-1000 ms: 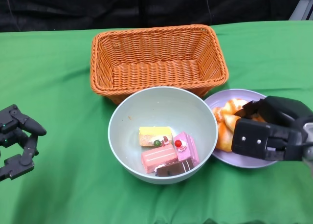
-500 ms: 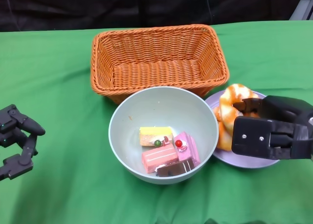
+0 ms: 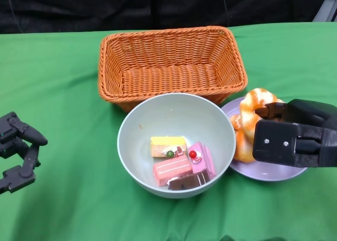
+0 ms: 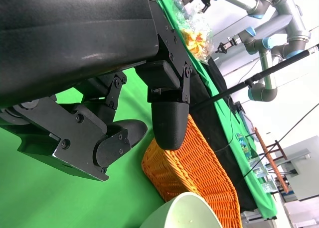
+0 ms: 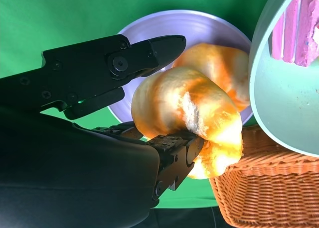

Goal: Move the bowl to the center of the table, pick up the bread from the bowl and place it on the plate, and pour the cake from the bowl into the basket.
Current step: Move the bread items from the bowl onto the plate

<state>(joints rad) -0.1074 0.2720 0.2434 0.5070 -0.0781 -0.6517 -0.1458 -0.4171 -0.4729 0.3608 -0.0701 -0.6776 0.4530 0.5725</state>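
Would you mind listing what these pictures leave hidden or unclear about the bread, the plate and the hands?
- Head view: the right hand covers part of the plate and of the bread, so whether the bread touches the plate is unclear.
- Right wrist view: the bowl is cut off by the edge; most cake is unseen.
- Left wrist view: the left hand fills the left part of the frame, hiding the table beneath it; background clutter is too small to identify.
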